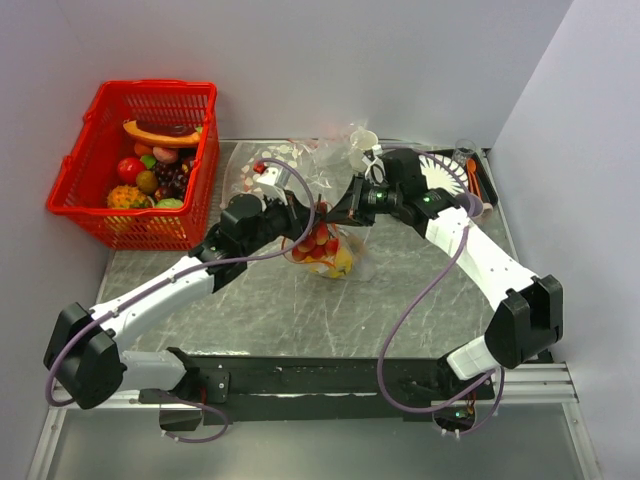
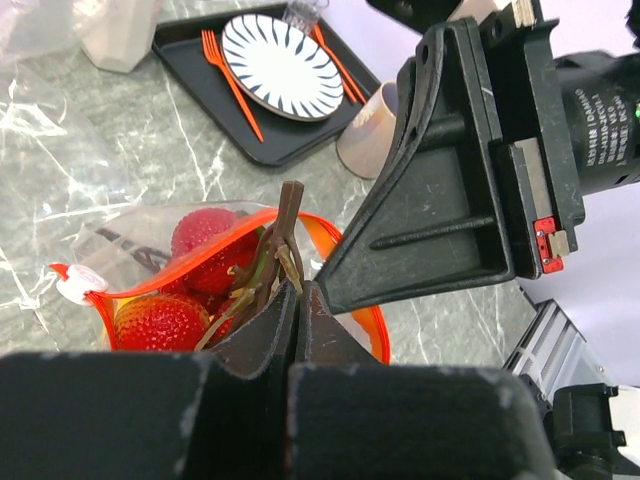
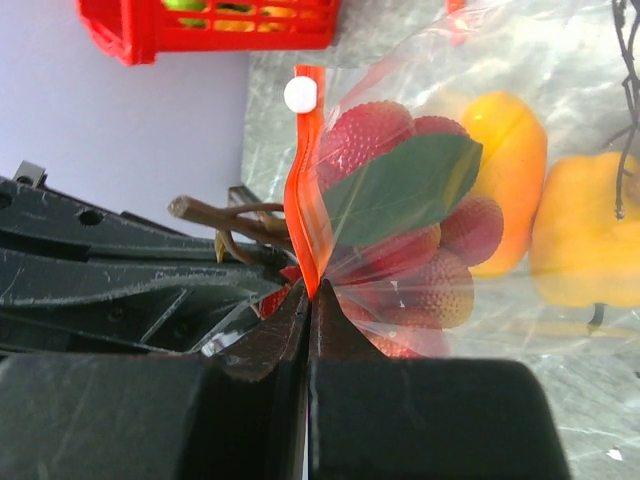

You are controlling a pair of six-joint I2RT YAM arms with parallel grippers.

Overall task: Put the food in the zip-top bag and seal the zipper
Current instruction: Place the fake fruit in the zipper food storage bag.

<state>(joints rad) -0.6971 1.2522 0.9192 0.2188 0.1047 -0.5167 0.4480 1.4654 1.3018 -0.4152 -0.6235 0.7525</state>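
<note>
white print on black motor housing [image 2: 604, 118], too blurred to read

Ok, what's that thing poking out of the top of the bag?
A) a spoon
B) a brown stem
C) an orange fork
B: a brown stem sticks out past the orange zipper at the mouth of the zip-top bag.

A robotics lab is indicated. A grey marble-patterned bench [image 1: 300, 310] is boxed in by white partition walls [image 1: 400, 60], and a white left arm [image 1: 160, 290] and white right arm [image 1: 480, 255] are mounted on a black base plate [image 1: 330, 375].
</note>
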